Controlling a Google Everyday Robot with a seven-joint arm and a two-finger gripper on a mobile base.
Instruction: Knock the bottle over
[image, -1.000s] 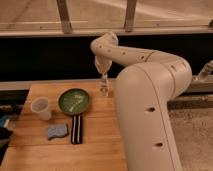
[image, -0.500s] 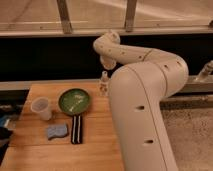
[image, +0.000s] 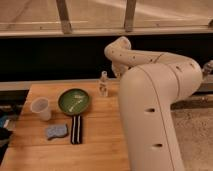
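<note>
The bottle (image: 103, 84) is small, slim and clear, with a pale cap. It stands upright near the far edge of the wooden table (image: 100, 142). My gripper (image: 115, 73) hangs below the bent wrist just right of the bottle's top. It is mostly hidden behind my big white arm (image: 150, 100). I cannot tell whether it touches the bottle.
A green frying pan lies left of the bottle. A translucent cup (image: 41, 108) stands at the left. A blue sponge (image: 56, 131) lies beside the pan's black striped handle. A dark wall runs behind the table.
The gripper has shifted from over the bottle to its right side. The bottle now shows fully and still stands upright.
</note>
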